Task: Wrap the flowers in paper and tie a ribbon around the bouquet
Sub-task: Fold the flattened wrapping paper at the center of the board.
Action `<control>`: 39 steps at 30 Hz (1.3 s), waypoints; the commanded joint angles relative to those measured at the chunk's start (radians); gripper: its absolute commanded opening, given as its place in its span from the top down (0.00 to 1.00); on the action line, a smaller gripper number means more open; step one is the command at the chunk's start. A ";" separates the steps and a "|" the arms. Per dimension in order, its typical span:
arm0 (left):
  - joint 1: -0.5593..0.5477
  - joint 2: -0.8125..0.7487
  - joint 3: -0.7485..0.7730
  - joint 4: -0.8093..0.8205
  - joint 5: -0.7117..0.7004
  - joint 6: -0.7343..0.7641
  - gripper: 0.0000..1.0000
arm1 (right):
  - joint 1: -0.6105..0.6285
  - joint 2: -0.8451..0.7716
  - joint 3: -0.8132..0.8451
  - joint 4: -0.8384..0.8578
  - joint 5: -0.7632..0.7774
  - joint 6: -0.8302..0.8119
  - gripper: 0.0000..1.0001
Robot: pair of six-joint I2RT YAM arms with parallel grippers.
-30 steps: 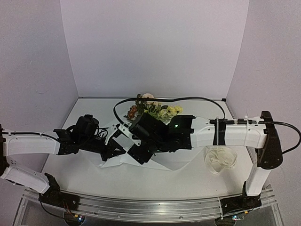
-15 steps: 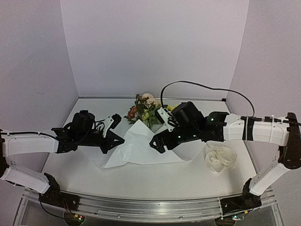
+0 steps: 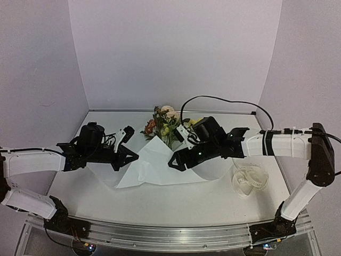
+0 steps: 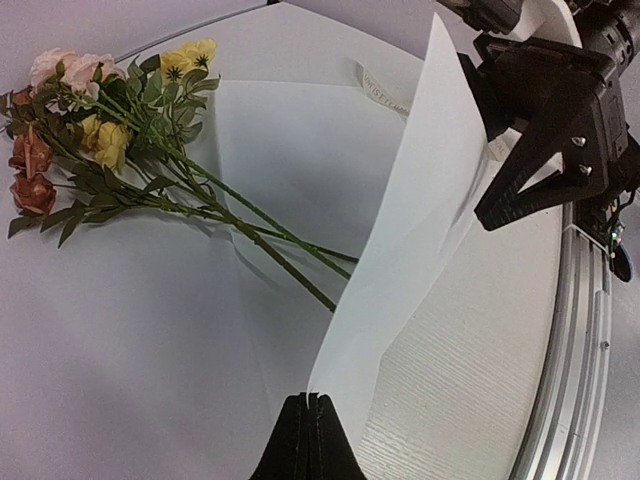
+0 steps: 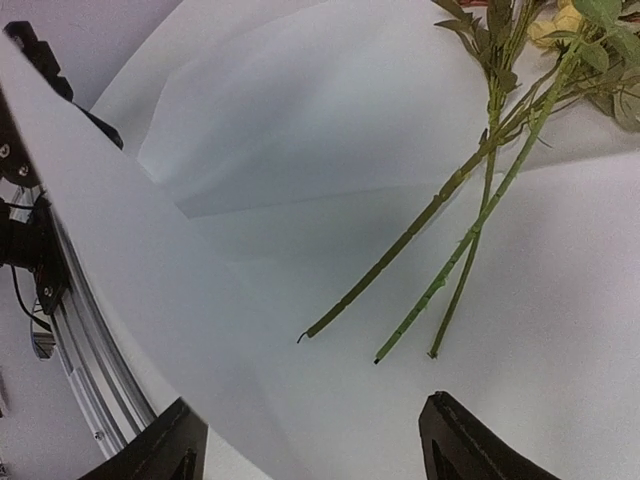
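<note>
This reads as a robotics lab bench, not a home or shop: plain lilac-white walls box in a white table on three sides, and an aluminium rail along its near edge carries the white-and-black left arm and right arm (a black cable loops over the right one).

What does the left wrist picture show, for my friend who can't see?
The left end effector pinches an edge of the white paper, holding a flap upright. The flowers lie on the sheet behind, blooms at upper left; the right end effector is open at upper right.
</note>
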State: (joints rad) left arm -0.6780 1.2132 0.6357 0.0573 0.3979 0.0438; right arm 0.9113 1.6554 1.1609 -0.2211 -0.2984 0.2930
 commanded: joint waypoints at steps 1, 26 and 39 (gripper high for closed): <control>0.017 -0.020 0.056 0.018 0.020 0.022 1.00 | -0.015 0.037 0.050 0.048 -0.085 0.028 0.51; 0.278 0.236 0.326 -0.077 0.363 -0.536 0.63 | 0.084 0.003 0.041 0.031 0.027 0.092 1.00; 0.201 0.593 0.380 -0.242 0.504 -0.464 0.81 | 0.088 0.019 0.093 0.010 0.158 0.104 1.00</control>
State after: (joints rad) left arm -0.4615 1.7759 0.9978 -0.1109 0.8574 -0.4676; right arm 1.0019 1.6920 1.2061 -0.2104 -0.2249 0.3883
